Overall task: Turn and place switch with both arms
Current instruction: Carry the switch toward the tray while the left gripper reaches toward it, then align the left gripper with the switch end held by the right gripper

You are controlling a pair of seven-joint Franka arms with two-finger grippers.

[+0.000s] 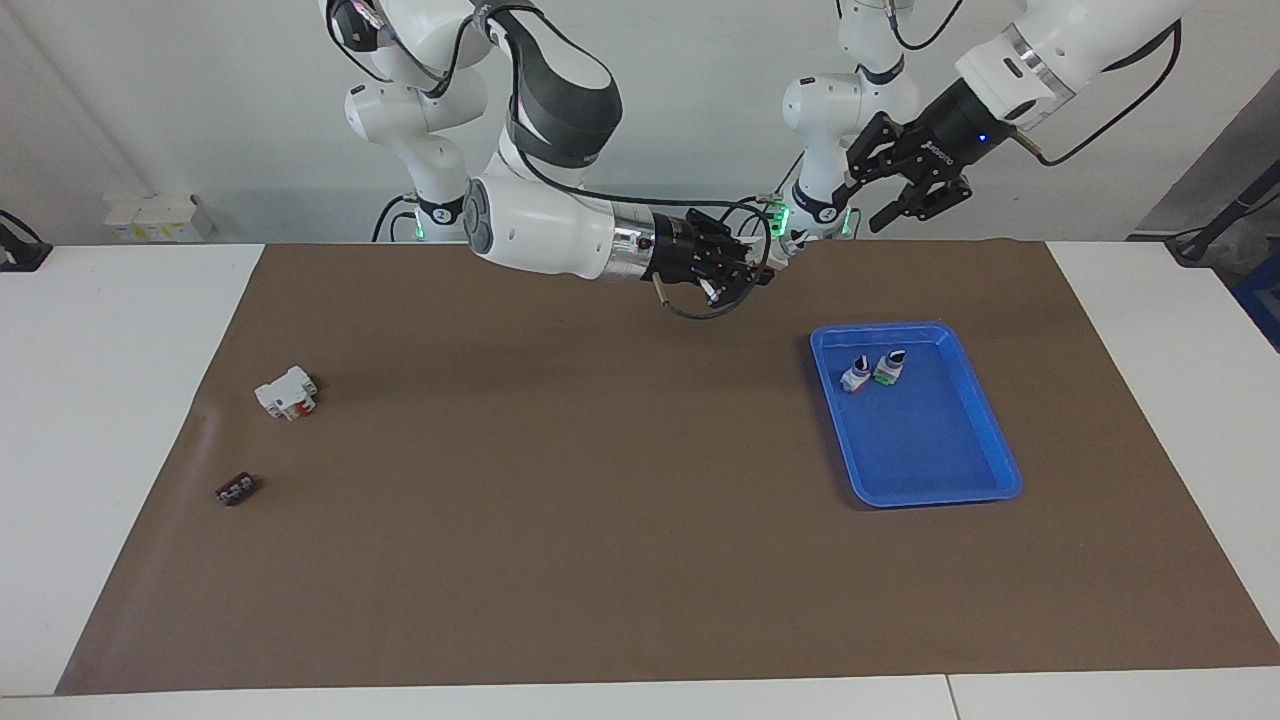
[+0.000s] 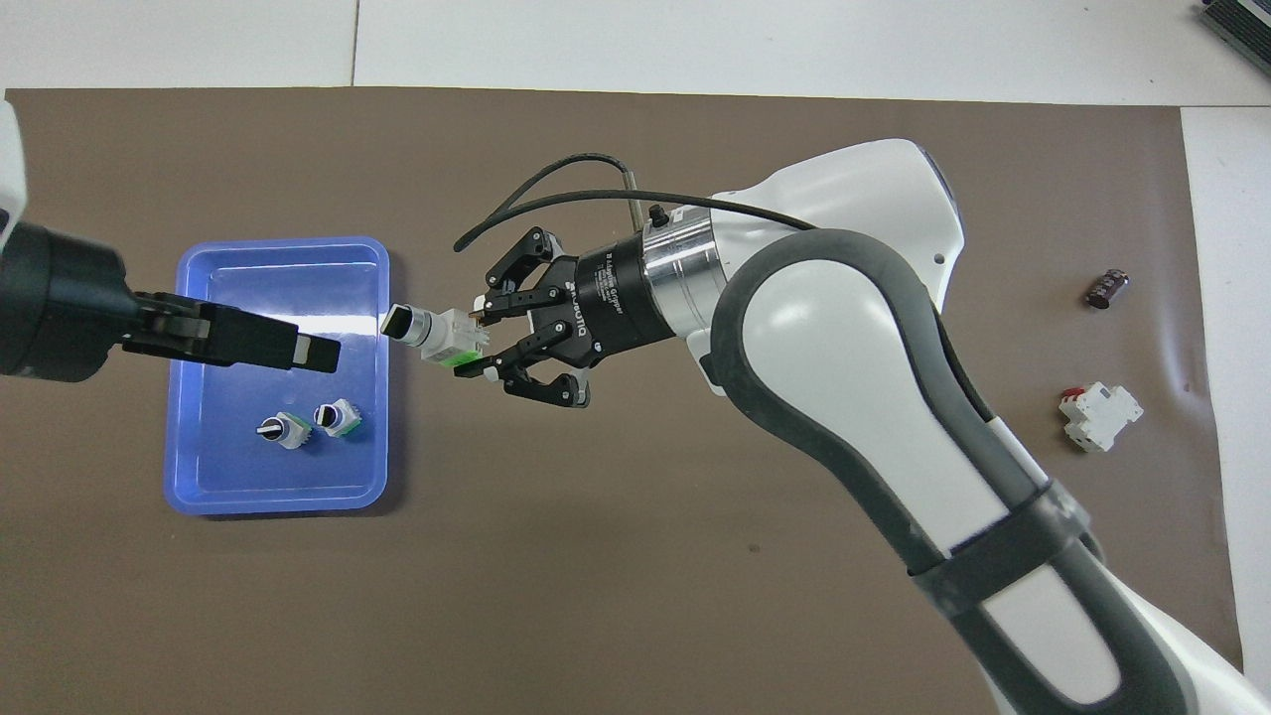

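My right gripper (image 2: 475, 338) is shut on the switch (image 2: 437, 336), a small silver-white body held sideways in the air, its black knob pointing toward the blue tray (image 2: 228, 477). In the facing view the switch (image 1: 796, 244) sticks out of the right gripper (image 1: 765, 262) above the mat, close to the tray's edge. My left gripper (image 1: 903, 185) hangs high over the tray, open partway, with nothing between its fingers. Its tip (image 2: 318, 355) points at the knob with a small gap between them.
Two similar switches (image 2: 276, 430) (image 2: 338, 417) lie in the tray (image 1: 990, 440). A white block with a red lever (image 1: 287, 392) and a small dark part (image 1: 236, 489) lie on the brown mat toward the right arm's end.
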